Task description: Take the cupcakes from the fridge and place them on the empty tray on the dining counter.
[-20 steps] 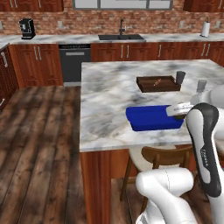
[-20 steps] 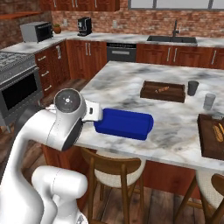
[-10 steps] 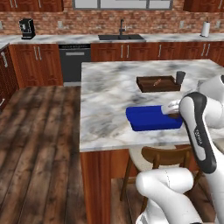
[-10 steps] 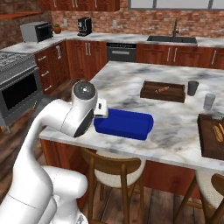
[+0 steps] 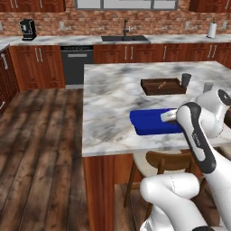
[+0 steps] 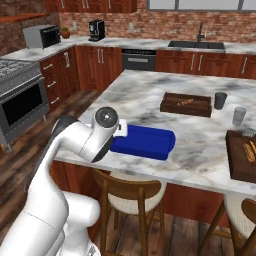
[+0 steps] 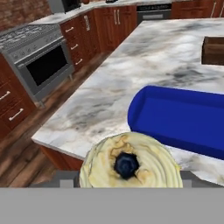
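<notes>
Your gripper [image 7: 127,186] gripped 1 cupcake [image 7: 130,162], pale cream-swirled with a dark blue center, near the blue tray [image 7: 183,118] on the dining counter [image 7: 144,65].

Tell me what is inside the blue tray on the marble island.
The bright blue rectangular tray shows a bare blue floor in the hand view, nothing lying in it. Its right end runs out of that view. From the base views, the white arm covers its near end, so that part cannot be checked.

Home kitchen: brick wall, sink [image 5: 125,38], stove [image 6: 20,95], marble dining counter [image 5: 113,90]
</notes>
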### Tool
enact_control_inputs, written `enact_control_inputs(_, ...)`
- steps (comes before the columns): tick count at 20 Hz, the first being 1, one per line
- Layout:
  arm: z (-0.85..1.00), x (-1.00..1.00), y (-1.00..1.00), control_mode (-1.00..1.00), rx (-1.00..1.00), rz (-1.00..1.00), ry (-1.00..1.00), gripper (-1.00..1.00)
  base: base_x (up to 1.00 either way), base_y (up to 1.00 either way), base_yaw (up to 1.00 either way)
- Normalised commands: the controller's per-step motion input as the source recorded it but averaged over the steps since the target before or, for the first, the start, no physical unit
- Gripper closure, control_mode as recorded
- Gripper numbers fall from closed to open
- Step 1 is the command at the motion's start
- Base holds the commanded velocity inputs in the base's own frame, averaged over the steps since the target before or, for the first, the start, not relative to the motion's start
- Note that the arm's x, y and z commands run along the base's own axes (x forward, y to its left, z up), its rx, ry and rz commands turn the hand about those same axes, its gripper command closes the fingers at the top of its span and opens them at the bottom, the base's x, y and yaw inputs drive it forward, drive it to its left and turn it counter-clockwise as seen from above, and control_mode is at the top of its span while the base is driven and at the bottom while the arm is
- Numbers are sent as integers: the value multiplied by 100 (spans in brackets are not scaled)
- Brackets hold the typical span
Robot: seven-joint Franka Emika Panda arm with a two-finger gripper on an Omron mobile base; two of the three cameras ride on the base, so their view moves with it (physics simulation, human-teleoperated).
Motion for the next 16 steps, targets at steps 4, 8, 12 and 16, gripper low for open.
enact_control_inputs(4,-13,66,-2,-100,2,0,0,100,0,0,0)
enact_control_inputs(8,-14,56,-8,-100,1,0,0,100,0,0,0)
enact_control_inputs(12,-21,44,-15,-100,0,0,0,100,0,0,0)
enact_control_inputs(16,-23,33,-11,-100,0,0,0,100,0,0,0)
